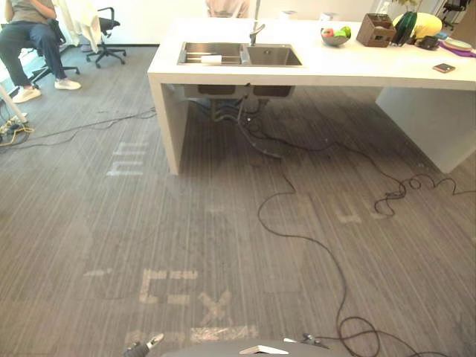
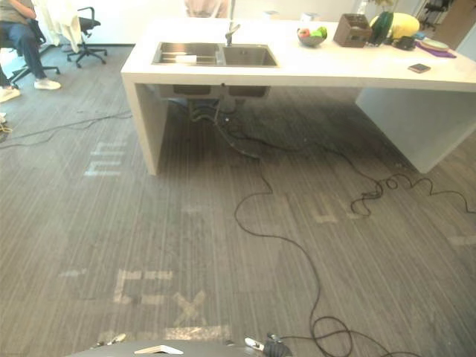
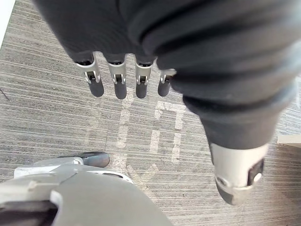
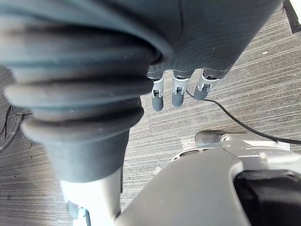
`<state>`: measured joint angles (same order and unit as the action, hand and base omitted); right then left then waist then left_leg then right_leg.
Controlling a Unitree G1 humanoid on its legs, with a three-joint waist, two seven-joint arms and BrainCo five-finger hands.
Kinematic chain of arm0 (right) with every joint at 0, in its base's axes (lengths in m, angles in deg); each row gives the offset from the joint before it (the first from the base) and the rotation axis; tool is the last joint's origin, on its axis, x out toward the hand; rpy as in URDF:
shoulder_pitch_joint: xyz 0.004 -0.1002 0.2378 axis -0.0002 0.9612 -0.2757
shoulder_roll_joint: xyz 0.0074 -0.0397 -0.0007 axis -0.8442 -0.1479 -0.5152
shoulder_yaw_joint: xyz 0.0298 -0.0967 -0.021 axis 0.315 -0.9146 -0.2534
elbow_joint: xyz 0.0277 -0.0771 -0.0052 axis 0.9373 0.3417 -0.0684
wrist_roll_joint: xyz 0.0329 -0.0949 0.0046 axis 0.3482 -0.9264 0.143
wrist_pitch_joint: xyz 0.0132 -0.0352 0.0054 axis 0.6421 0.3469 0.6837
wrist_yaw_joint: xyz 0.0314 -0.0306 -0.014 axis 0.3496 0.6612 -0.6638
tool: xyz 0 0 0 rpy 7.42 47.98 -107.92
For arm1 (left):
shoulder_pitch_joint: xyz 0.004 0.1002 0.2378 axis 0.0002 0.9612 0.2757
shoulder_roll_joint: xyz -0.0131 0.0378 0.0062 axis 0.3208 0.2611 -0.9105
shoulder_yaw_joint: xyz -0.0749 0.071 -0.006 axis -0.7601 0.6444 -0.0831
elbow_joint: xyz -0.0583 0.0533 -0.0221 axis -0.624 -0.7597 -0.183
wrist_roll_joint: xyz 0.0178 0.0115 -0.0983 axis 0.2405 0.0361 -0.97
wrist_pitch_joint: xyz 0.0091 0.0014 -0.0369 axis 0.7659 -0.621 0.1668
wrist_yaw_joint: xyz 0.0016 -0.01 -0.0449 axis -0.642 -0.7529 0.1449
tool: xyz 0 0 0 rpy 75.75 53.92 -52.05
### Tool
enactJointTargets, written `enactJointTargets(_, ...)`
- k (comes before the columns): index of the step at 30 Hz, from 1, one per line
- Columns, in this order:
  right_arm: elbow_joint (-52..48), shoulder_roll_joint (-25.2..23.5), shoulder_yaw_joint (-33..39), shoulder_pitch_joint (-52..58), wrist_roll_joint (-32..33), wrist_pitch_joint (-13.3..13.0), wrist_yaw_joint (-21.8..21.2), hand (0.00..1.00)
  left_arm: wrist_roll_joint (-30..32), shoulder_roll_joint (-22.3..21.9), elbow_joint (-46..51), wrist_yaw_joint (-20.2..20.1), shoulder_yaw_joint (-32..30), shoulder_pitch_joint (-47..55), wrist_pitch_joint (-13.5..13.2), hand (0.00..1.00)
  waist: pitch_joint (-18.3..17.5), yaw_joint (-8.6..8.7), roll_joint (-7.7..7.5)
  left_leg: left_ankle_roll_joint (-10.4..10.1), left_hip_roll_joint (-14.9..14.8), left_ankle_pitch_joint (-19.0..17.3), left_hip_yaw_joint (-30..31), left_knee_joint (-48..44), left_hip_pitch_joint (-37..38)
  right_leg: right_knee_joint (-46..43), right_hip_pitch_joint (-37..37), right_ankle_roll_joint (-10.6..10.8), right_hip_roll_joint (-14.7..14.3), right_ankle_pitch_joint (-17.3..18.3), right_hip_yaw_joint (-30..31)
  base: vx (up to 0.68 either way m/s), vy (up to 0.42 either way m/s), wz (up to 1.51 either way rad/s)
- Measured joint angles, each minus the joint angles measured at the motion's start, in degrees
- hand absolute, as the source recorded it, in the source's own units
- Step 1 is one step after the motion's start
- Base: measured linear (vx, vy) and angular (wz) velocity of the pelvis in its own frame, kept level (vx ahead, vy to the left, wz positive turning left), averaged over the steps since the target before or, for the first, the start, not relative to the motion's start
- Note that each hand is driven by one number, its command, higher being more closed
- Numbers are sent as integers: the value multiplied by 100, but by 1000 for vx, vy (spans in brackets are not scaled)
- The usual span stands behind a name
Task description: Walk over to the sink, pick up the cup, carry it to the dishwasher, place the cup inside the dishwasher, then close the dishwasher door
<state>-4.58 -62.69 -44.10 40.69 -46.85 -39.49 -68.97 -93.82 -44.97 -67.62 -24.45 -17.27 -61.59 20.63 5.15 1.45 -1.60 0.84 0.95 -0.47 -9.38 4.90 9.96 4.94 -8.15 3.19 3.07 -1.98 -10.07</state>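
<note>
1. Step in hand was the walk-up: I had the robot standing well back on the grey carpet [image 1: 223,223], with the white island counter [image 1: 357,65] and its sink [image 1: 245,53] far ahead and slightly left of centre.
2. Left hand [image 3: 117,77] hung at the side, fingers straight and released, nothing in it.
3. Right hand [image 4: 176,93] was the same: fingers relaxed and pointing at the floor, palm empty.
4. Cup: not in either hand. My best candidate was the pale object [image 1: 211,59] in the sink's left basin, but it was too small to confirm as a cup.
5. Sink was a twin-basin steel unit with the faucet [image 1: 255,33] behind the divider. I could make out nothing in the right basin.
6. Other containers on the counter: a fruit bowl [image 1: 332,41] holding red and green fruit [image 1: 343,32], and a brown box [image 1: 375,30] just beside it whose contents I couldn't read.
7. Next move, as I judged it: walk forward and veer a bit left to square up on the left basin, then stop close enough to reach over the counter edge.
8. A seated person [image 1: 30,33] was off to the far left, well clear of that line.
</note>
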Motion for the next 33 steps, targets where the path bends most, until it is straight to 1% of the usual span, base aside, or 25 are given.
enactJointTargets(8, 2, -3, 2, -1, -12, -8, 6, 0, -1, 1, 0, -1, 0, -1, 3, 0, 11, -2, -4, 0, 3, 0, 4, 1, -1, -1, -34, 5, 0, 4, 1, 0, 0, 0)
enactJointTargets(14, 2, -11, 21, 0, -8, -1, 12, 0, -76, 7, -2, -7, -2, -4, 88, 0, 27, 6, -10, 7, 26, -2, 24, 1, 98, -43, -97, 12, 22, 17, -4, 0, 1, 1)
enactJointTargets(15, -2, -14, 82, -16, 0, -6, 18, 0, -75, -1, -1, -4, -1, -16, 120, 0, 95, 14, 13, 17, 46, -34, 39, -1, 117, -279, -67, 66, 55, 180, -13, -17, 4, 8)
enactJointTargets(16, -16, -19, 135, -20, 11, -17, 20, 0, -74, -5, -1, -4, 0, -17, 143, 0, 117, 36, 24, 1, 49, -70, 69, -1, 136, -517, 15, 74, 84, 318, -26, -29, 23, 17)
enactJointTargets(17, -59, -54, 198, -16, 75, -48, 27, 0, -71, 4, -1, -5, 5, -11, 161, 0, 130, 69, 6, 72, 97, -116, 137, -2, 153, -1115, 281, 156, 208, 651, -51, -21, 45, 23)
enactJointTargets(18, -76, -108, 253, -12, 129, -115, 29, 0, -70, 34, 11, 3, 19, -6, 161, 0, 177, 67, -63, 114, 190, -145, 162, -2, 206, -1722, 486, 280, 382, 939, -58, -3, 54, 23)
enactJointTargets(19, -75, -128, 273, -10, 135, -125, 29, 0, -70, 41, 12, 11, 20, 0, 161, 0, 201, 68, -84, 142, 229, -163, 168, -1, 236, -2051, 572, 333, 462, 1025, -50, 18, 49, 11)
enactJointTargets(20, -76, -132, 293, -29, 154, -135, 29, 0, -78, 37, 16, 51, 18, 4, 197, 0, 241, 45, -79, 193, 262, -197, 167, -1, 272, -2728, 864, 342, 567, 1078, -19, 28, 46, 9)
enactJointTargets(21, -74, -135, 301, -67, 173, -165, 28, 0, -77, 32, 30, 124, 9, -16, 245, 0, 355, 74, -26, 234, 240, -208, 231, -3, 355, -3346, 1139, 270, 631, 1047, -14, 29, 39, 10)
enactJointTargets(22, -74, -132, 311, -64, 192, -177, 28, 0, -76, 40, 47, 143, -11, 3, 288, 0, 362, 94, -54, 249, 223, -215, 258, -6, 389, -3498, 1214, 224, 647, 1128, -20, 68, 17, 22)
enactJointTargets(23, -66, -213, 390, -57, 246, -188, 30, 0, -73, 49, 63, 183, -54, 9, 367, 0, 387, 108, -92, 257, 152, -255, 319, -8, 458, -3447, 1255, 189, 622, 1303, -41, 77, -13, 19)
enactJointTargets(24, -60, -222, 417, -52, 293, -198, 34, 0, -74, 50, 65, 195, -70, 0, 403, 0, 388, 102, -83, 245, 105, -284, 330, -8, 470, -3338, 1295, 189, 597, 1349, -39, 118, -27, 15)
enactJointTargets(26, -58, -239, 468, -34, 386, -240, 41, 0, -64, 25, 63, 203, -195, -34, 498, 0, 395, 102, -28, 153, -115, -388, 329, -39, 440, -2762, 1596, 166, 469, 1250, -40, 177, -54, -2)
enactJointTargets(27, -107, -263, 509, -6, 440, -252, 52, 0, -64, 8, 63, 203, -303, -100, 565, 0, 427, 99, -23, 79, -275, -499, 328, -142, 389, -2349, 1835, 191, 388, 1007, -18, 291, -94, -13)
enactJointTargets(28, -161, -248, 512, 2, 440, -251, 69, 0, -66, -28, 65, 208, -390, -198, 609, 0, 535, 62, 32, -6, -475, -748, 329, -469, 299, -1969, 2019, 219, 273, 702, 20, 280, -90, -16)
enactJointTargets(29, -221, -238, 509, 27, 433, -244, 81, 0, -67, -54, 70, 223, -442, -241, 627, 0, 585, 46, 72, -43, -571, -889, 331, -644, 287, -1772, 2084, 252, 212, 545, 43, 314, -109, -18)
enactJointTargets(30, -371, -247, 505, 144, 432, -246, 86, 0, -63, -103, 89, 228, -548, -291, 664, 0, 646, 39, 125, -129, -709, -1215, 352, -987, 295, -1442, 2155, 301, 125, 325, 152, 261, -94, -11)
enactJointTargets(31, -432, -261, 505, 198, 432, -244, 87, 0, -62, -114, 105, 227, -603, -300, 677, 0, 657, 41, 120, -165, -729, -1358, 378, -1114, 293, -1392, 2170, 306, 110, 289, 179, 363, -155, 4)
enactJointTargets(32, -588, -311, 514, 334, 436, -239, 85, 0, -48, -150, 168, 231, -771, -328, 704, 0, 666, 51, 107, -270, -766, -1777, 466, -1453, 431, -1518, 2214, 242, 199, 274, 223, 444, -220, 28)
enactJointTargets(33, -665, -345, 529, 518, 452, -221, 84, 0, -20, -162, 238, 233, -802, -320, 700, 0, 654, 53, 122, -333, -812, -2100, 506, -1599, 645, -1902, 2203, 122, 262, 353, 199, 607, -324, 40)
